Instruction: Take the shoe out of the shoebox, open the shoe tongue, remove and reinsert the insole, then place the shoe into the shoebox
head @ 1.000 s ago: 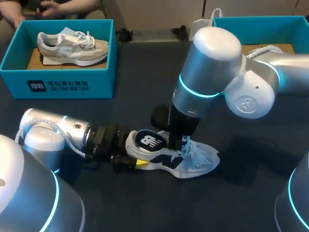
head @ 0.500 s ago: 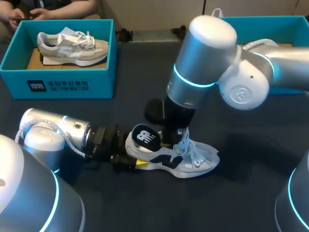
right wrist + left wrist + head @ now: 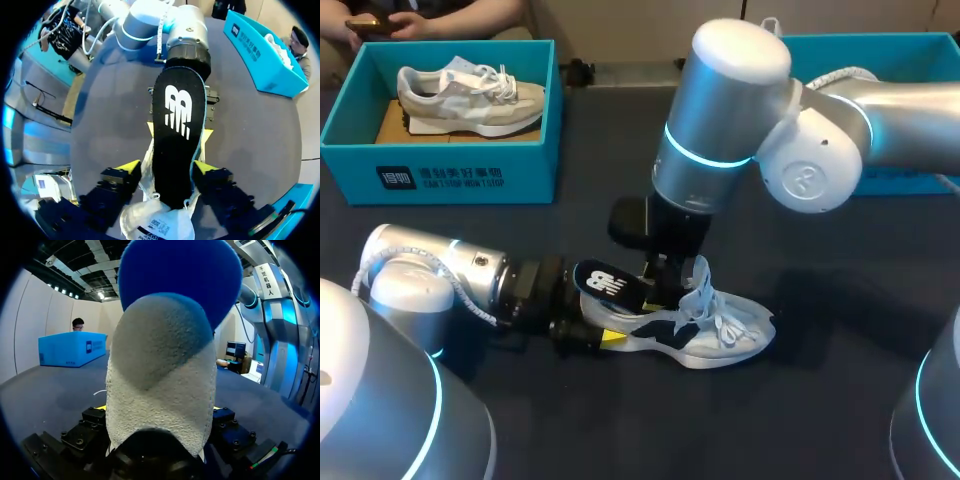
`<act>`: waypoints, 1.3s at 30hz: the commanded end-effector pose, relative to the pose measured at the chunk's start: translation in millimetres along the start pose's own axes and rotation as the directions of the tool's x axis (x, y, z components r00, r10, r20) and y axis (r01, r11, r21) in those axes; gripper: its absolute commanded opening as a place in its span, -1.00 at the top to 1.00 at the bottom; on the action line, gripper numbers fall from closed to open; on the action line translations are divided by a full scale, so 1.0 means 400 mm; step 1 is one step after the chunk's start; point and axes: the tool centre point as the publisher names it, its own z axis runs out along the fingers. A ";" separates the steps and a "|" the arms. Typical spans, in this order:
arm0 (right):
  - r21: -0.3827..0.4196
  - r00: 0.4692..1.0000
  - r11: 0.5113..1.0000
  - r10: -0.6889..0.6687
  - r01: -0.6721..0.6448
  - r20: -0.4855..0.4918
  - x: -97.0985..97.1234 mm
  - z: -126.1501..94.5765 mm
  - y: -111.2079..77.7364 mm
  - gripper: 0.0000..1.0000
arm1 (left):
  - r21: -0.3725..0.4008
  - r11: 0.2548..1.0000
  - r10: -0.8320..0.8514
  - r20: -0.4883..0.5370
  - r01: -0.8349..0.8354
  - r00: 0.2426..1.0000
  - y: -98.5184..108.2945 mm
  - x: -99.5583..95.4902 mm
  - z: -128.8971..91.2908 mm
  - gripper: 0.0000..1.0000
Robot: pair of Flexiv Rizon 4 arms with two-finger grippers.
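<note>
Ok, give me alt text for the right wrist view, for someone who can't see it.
A black insole with a white logo stands between the right gripper's yellow-tipped fingers, its lower end in a white shoe under the gripper. Ahead, the left gripper clamps the shoe's heel end on a dark table, with a teal shoebox off to one side.

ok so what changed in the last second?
The right gripper, at first shut on the insole but now opening, rose and shifted toward the left arm's side. That drew the insole's heel end further up out of the shoe. The left gripper kept its hold on the shoe's heel, and the shoe stayed put on the table.
</note>
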 end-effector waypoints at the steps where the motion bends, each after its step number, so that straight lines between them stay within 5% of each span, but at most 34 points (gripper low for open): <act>1: -0.012 1.000 1.000 0.002 -0.002 -0.001 -0.003 -0.014 -0.008 -0.71 | -0.003 1.000 -0.001 0.000 0.001 1.000 0.001 -0.002 0.002 1.00; 7: -0.035 1.000 0.999 0.011 -0.012 -0.022 -0.017 -0.019 0.012 -0.76 | -0.003 1.000 -0.001 0.000 0.001 1.000 0.001 -0.002 0.002 1.00; 10: -0.040 0.999 0.999 0.009 -0.011 -0.048 -0.021 -0.022 0.027 -1.00 | -0.003 1.000 -0.001 0.000 0.001 1.000 0.001 -0.002 0.002 1.00; 26: 0.011 0.996 1.000 0.020 -0.020 -0.082 -0.017 -0.043 0.054 -1.00 | -0.003 1.000 -0.001 0.000 0.001 1.000 0.001 -0.002 0.002 1.00; 39: -0.034 0.949 0.998 0.042 -0.055 -0.312 -0.069 -0.059 0.075 -1.00 | -0.003 1.000 -0.001 0.000 0.001 1.000 0.001 -0.002 0.002 1.00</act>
